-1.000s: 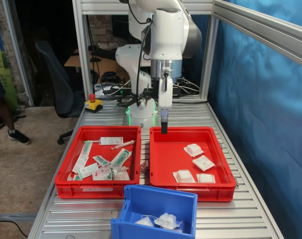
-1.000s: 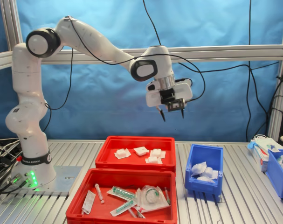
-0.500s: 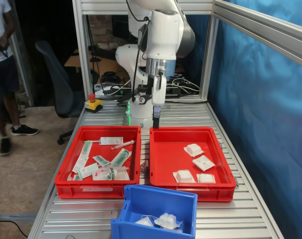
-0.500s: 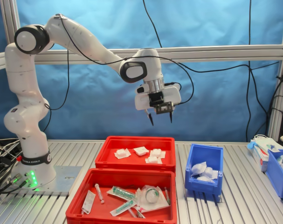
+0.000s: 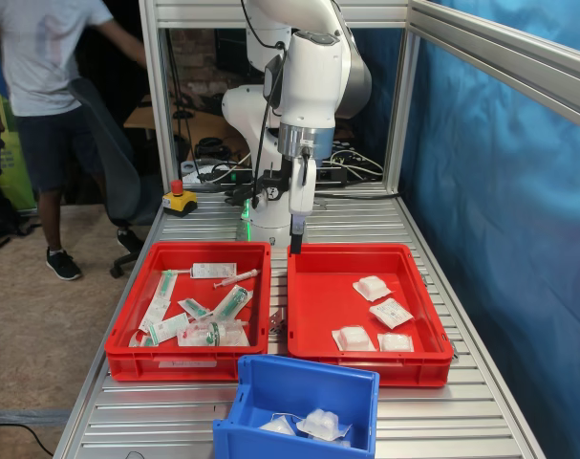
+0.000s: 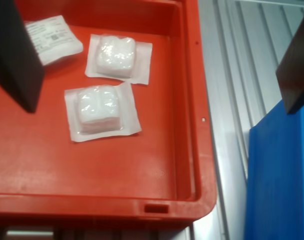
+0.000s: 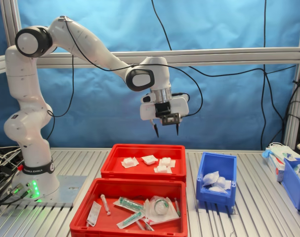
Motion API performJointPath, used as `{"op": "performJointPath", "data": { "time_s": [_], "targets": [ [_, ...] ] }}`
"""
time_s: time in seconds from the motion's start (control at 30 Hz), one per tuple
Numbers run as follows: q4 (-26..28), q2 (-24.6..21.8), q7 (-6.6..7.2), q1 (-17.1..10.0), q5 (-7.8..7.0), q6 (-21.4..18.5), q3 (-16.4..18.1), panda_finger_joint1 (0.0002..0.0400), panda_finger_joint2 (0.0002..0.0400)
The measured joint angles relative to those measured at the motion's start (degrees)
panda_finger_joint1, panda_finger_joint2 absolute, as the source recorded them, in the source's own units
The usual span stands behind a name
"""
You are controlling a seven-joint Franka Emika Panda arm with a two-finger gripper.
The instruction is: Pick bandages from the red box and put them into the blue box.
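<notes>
Gripper (image 7: 166, 130) empty, jaws apart, high above bandages (image 7: 161, 165) in red box (image 7: 143, 171).

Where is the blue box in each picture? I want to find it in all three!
First exterior view: the blue box sits at the bottom middle, in front of both red crates.
Wrist view: only a piece of the blue box shows, beside the red box.
Second exterior view: the blue box stands at the second exterior view's right of the red crates.
Shared landmark: the red box holding white bandages is beside it in every view.
</notes>
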Motion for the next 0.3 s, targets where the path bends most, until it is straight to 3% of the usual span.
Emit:
{"op": "performJointPath", "data": {
  "time_s": [0.3],
  "targets": [
    [-0.3, 0.0, -0.27, 0.0, -0.16, -3.3, 0.0, 0.0400, 0.0400]
  ]
}}
